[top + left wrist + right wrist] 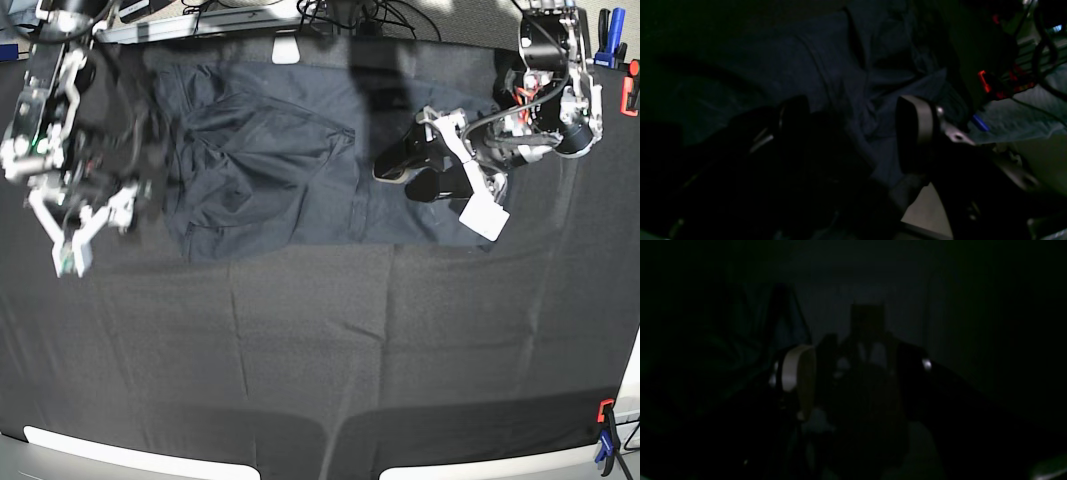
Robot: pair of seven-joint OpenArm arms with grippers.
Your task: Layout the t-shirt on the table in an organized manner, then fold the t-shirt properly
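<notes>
t-shirt (270, 165) rumpled on table (320, 340) | clamps (607, 425) at edge | wrist views too dim, perhaps

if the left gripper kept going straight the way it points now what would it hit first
Most likely the t-shirt: the open left gripper points straight at its wrinkled fabric, with nothing else between. How near the cloth is stays unclear in this dark view.

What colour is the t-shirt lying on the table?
Dark slate-grey, slightly shiny, against the matte black table. The t-shirt shows best in the base view.
</notes>
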